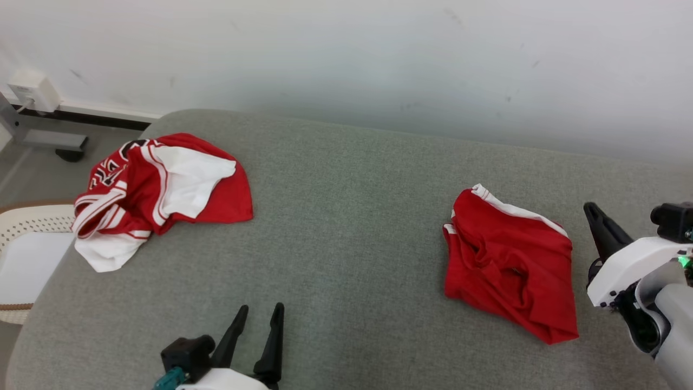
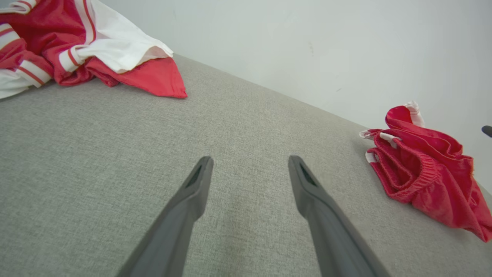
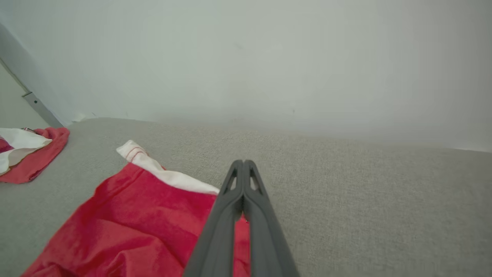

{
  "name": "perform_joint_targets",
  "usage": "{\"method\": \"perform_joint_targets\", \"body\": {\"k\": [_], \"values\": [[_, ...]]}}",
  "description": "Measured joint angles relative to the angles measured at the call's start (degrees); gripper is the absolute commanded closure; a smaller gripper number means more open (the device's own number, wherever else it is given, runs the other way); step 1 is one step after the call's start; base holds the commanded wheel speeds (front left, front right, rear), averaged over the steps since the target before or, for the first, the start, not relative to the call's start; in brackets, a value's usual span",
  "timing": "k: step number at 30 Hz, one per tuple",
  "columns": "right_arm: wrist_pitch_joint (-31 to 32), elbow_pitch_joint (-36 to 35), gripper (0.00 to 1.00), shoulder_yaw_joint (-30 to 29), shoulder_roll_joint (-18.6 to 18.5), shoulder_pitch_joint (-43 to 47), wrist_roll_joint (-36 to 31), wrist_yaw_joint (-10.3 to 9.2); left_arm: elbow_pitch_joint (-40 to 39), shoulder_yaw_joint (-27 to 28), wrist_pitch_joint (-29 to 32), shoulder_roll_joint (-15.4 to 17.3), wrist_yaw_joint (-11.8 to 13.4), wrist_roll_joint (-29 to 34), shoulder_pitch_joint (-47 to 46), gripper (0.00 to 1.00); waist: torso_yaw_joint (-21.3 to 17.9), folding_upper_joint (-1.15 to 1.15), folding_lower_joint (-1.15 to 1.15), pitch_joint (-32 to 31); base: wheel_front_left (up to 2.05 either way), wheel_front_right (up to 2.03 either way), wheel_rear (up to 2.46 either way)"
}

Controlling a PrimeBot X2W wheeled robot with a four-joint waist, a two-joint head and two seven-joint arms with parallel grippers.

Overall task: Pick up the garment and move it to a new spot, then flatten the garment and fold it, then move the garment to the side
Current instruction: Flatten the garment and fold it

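Two garments lie on the grey padded surface [image 1: 346, 216]. A crumpled red garment with white trim, like shorts [image 1: 509, 265] [image 2: 426, 173] [image 3: 127, 227], sits at the right. A red and white jersey [image 1: 157, 189] [image 2: 77, 46] [image 3: 27, 154] is bunched at the far left. My right gripper [image 1: 591, 208] [image 3: 243, 163] is shut with nothing between its fingers, just right of the shorts and slightly above them. My left gripper [image 1: 261, 309] [image 2: 250, 159] stands open over bare fabric near the front edge, apart from both garments.
A pale wall runs close behind the surface. Off the left edge stands a white perforated basket [image 1: 27, 254], with a wall socket [image 1: 30, 89] and a grey metal foot [image 1: 48, 141] behind it. Bare grey fabric lies between the two garments.
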Motion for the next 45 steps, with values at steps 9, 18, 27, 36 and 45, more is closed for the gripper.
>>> {"method": "perform_joint_targets", "body": {"k": [9,18,27,36,45], "values": [[16.8,-7.6,1.00,-6.1,2.2,5.8,20.9,0.00,0.7,-0.5,0.0,0.0,-0.3,0.0,-0.8,0.00,1.7,0.00,0.00,0.9,0.00,0.00,0.00],[25.8,-19.2,1.00,-4.5,1.2,12.0,25.4,0.00,1.3,-0.6,0.0,0.0,-0.2,-0.3,-0.5,0.00,3.2,0.00,0.00,-0.7,0.00,0.00,0.00],[25.6,-25.5,1.00,-2.3,5.0,15.4,23.9,0.00,1.6,-0.1,0.0,0.0,-0.2,-0.2,0.2,0.00,2.2,0.00,0.00,-1.7,0.00,0.00,0.00],[18.3,-32.3,0.89,-3.1,3.0,15.4,19.8,0.00,1.1,1.1,0.0,0.0,-0.2,0.7,0.9,0.00,-0.3,0.00,0.00,-3.4,0.00,0.00,0.00],[8.4,-34.6,0.00,-4.1,-3.6,12.9,12.2,0.00,-1.3,2.7,0.0,0.0,-0.3,2.2,1.3,0.00,-4.3,0.00,0.00,-5.1,0.00,0.00,0.00]]}}
